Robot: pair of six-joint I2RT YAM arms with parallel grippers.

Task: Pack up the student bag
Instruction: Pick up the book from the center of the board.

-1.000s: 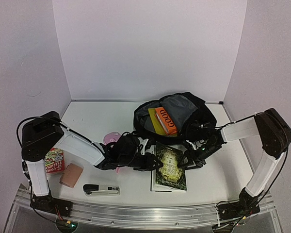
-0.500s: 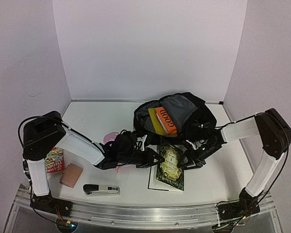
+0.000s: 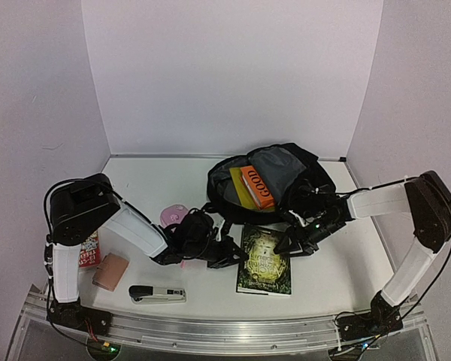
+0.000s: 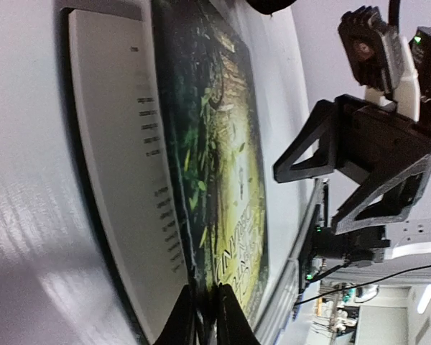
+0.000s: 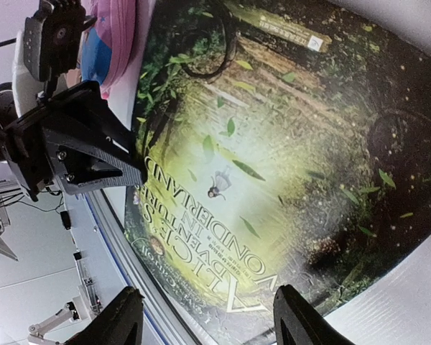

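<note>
You are laying the book [image 3: 264,259] back flat, left fingers [image 4: 185,323] pinching its cover, right fingers [image 5: 122,323] spread; the student bag [image 3: 316,184] is waiting.

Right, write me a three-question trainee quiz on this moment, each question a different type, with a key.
1. True or false: the large black fabric backpack is zipped shut.
2. Which item do both wrist cameras show lying on the table? A. dark green illustrated book B. blue water bottle C. silver laptop
3. In the right wrist view, are the fingers of the right gripper spread apart or closed together?

Key: 1. False, it lies open with books showing inside. 2. A. 3. Spread apart, with the book's cover between them.
</note>
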